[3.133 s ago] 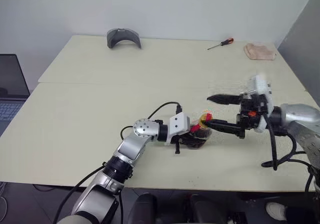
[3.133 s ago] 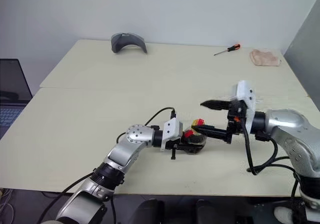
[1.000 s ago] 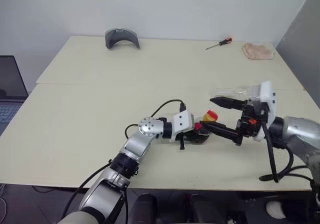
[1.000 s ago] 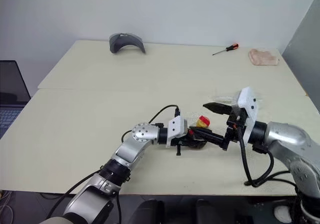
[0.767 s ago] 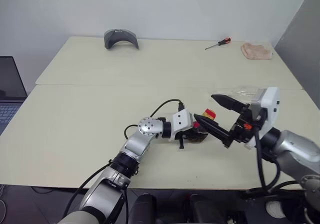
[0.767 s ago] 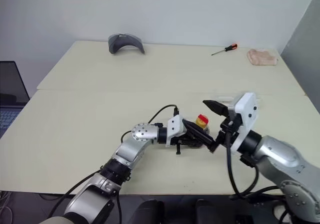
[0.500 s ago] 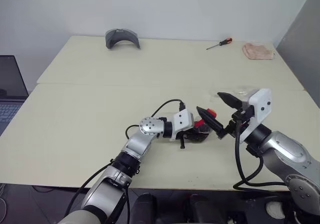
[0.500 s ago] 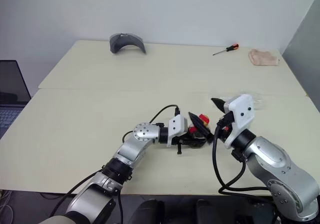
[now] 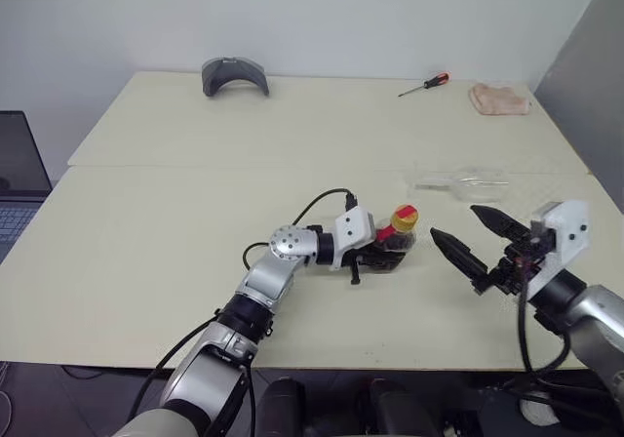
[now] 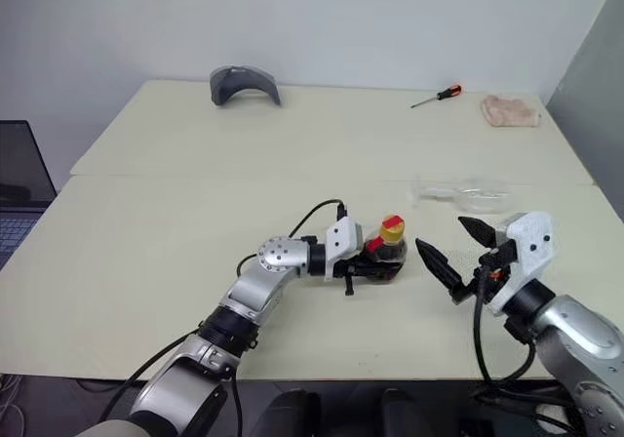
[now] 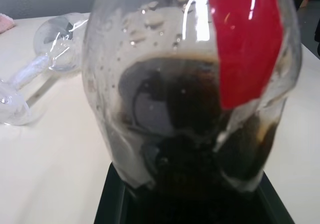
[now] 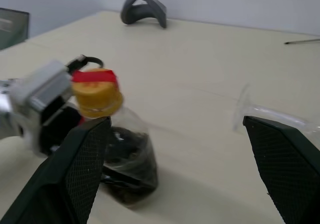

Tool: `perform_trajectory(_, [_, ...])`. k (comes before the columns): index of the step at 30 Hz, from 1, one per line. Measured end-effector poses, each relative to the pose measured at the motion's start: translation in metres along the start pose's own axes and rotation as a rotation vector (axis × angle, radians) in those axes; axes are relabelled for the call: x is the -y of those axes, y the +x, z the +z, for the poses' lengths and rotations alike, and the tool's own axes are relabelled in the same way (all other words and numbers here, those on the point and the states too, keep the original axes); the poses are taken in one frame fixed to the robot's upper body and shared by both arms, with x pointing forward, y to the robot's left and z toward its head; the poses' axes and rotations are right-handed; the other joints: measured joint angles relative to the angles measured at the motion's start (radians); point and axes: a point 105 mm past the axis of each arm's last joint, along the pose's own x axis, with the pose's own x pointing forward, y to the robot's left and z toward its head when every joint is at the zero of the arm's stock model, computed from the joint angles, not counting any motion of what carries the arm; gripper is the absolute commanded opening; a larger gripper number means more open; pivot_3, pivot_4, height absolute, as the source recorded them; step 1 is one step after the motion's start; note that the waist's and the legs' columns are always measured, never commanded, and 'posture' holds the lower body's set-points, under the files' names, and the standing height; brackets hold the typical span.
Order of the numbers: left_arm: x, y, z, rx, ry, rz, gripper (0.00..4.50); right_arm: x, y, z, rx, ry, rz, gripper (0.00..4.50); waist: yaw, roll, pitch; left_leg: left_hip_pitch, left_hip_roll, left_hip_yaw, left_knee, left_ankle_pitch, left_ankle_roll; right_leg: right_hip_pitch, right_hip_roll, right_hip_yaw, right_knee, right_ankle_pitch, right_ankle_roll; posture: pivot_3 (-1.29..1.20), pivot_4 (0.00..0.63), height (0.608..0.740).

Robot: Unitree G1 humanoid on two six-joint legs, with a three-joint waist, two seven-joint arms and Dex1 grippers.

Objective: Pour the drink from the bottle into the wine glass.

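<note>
The bottle (image 9: 395,244) is small, clear and squat, with a yellow cap (image 9: 404,215) and a red strip at its neck. It stands upright near the table's middle with the dark drink (image 11: 200,149) in its lower half. My left gripper (image 9: 382,258) is shut on the bottle's body from its left. My right gripper (image 9: 454,220) hangs open a little to the right of the bottle, touching nothing, its fingers (image 12: 75,179) wide apart. The wine glass (image 9: 460,179) lies on its side on the table behind my right gripper, also seen as the wine glass (image 12: 272,116).
A grey curved object (image 9: 235,71) sits at the far left of the table (image 9: 175,213). A screwdriver (image 9: 426,85) and a beige cloth (image 9: 499,99) lie at the far right. A laptop (image 9: 18,178) stands off the table's left edge.
My right gripper has drawn back from the bottle's cap, to the right and toward me, still open. The left gripper and bottle have stayed in place.
</note>
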Motion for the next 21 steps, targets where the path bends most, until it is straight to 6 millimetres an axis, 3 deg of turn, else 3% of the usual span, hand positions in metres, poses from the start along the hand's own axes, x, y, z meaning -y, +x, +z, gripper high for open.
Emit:
perform_trajectory(6, [0.0,0.003,0.003,0.013,-0.003,0.0,0.92,-0.03,0.026,0.011,0.035,-0.023,0.131,4.5,-0.001,0.0,0.0,0.0,0.0,0.0,0.0,0.0,0.0,0.0,0.001,0.0,0.0,-0.002,0.004,0.0,0.15,0.74])
perform_trajectory(12, [-0.001,0.003,0.003,0.009,-0.002,0.003,0.92,-0.004,0.048,-0.003,0.056,-0.053,-0.035,4.5,0.003,0.0,0.0,-0.001,-0.001,0.001,0.0,0.0,0.0,-0.001,0.0,0.001,-0.001,-0.001,0.003,0.0,0.15,0.74])
perform_trajectory(18, [-0.001,0.003,0.003,0.008,-0.003,0.004,0.92,-0.002,0.045,-0.005,0.078,-0.059,-0.038,4.5,0.005,0.0,0.0,-0.001,0.0,0.0,0.0,0.0,0.0,-0.001,0.0,0.001,-0.001,0.0,0.0,0.0,0.15,0.74])
perform_trajectory(21, [0.0,0.003,0.0,-0.004,-0.011,0.004,0.92,0.002,0.03,-0.012,0.063,-0.04,-0.049,4.5,0.006,0.0,0.0,-0.001,0.0,0.0,0.0,0.0,0.0,-0.001,0.0,0.001,-0.001,0.0,0.0,0.0,0.15,0.74])
